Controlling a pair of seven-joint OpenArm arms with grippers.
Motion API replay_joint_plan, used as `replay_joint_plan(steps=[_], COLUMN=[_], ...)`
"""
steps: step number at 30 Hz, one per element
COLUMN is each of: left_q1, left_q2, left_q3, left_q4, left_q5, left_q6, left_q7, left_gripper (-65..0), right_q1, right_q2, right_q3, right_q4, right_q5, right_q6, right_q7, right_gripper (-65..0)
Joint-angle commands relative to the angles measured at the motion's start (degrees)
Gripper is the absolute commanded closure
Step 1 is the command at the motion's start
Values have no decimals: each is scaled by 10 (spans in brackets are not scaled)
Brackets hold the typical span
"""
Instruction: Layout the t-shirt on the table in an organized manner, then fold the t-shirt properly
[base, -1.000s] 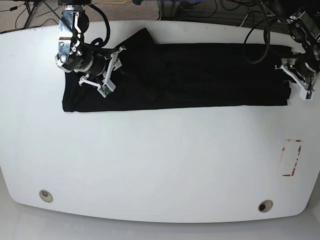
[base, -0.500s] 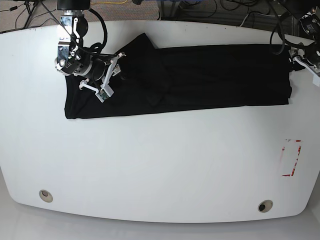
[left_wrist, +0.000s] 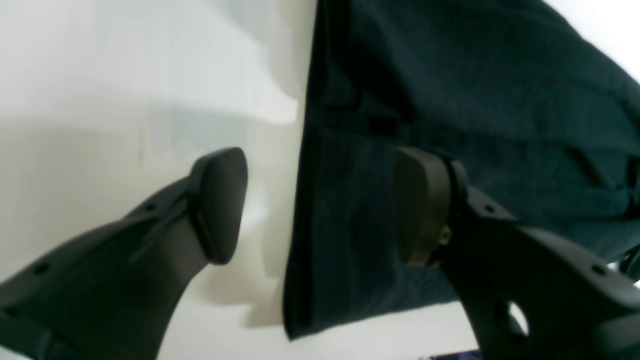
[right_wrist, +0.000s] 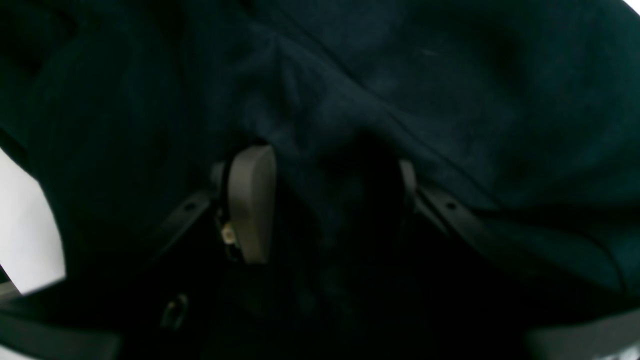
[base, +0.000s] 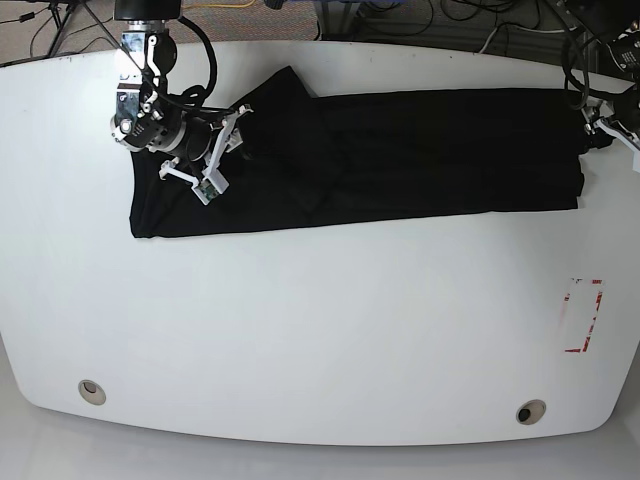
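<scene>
White counter (base: 300, 330) fills most of the room's view, with cables trailing along the floor behind it. Across its far half the t-shirt (base: 400, 150) lies as a long black band, its long axis running side to side, one flap kicked up toward the back edge near the left end.

At that left end of the base view sits the right end effector (base: 207, 150), low over the cloth. From its wrist camera a ridge of fabric rises between its two fingers (right_wrist: 250, 200), which stand partly apart; I judge it is gripping the t-shirt there, though the dark picture leaves the far finger hard to make out.

Far off at the band's right end, the left end effector (left_wrist: 320, 210) hangs partly open and holds nothing. One finger is over bare counter, the other over cloth, and the shirt's end hem runs between them just below. So the next fold turns on this: the shirt stretches away from the left arm along its length, and the left arm is the nearer one to that free end.

Compared with a second ago, the left arm has let go and pulled back toward the counter's edge, and the band has straightened slightly.
</scene>
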Motion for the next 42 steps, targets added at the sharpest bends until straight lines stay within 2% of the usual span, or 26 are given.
replay_joint_plan(steps=[1, 11, 14, 21, 24, 27, 36, 42], left_q1=[-10, -25, -32, -32, -34, -35, -14, -3], left_q2=[-2, 1, 1, 1, -2, -3, 0, 0], left_q3=[7, 90, 112, 130, 143, 145, 150, 199], left_q4=[-7, -7, -7, -5, -4, 10, 153, 265], left_q5=[19, 19, 19, 27, 54, 82, 159, 181], left_q6=[2, 2, 2, 2, 2, 2, 2, 2], left_q7=[15, 15, 15, 15, 15, 15, 6, 7], left_gripper=[-428, -418, -360, -143, -94, -89, -88, -88], right_q1=[-5, -5, -5, -5, -5, -5, -4, -2], right_q2=[3, 2, -2, 0, -1, -2, -3, -2], right_q3=[-3, -1, 1, 1, 1, 1, 1, 1], right_q4=[-3, -3, -3, -3, -4, -5, -6, -6], right_q5=[-20, -19, 1, 39, 38, 38, 38, 38], right_q6=[-3, -3, -3, -3, -3, -3, -3, -3], right_q7=[-36, -36, -36, -36, -36, -36, -36, -36], right_gripper=[-298, -298, -298, -298, -298, -298, -298, -298])
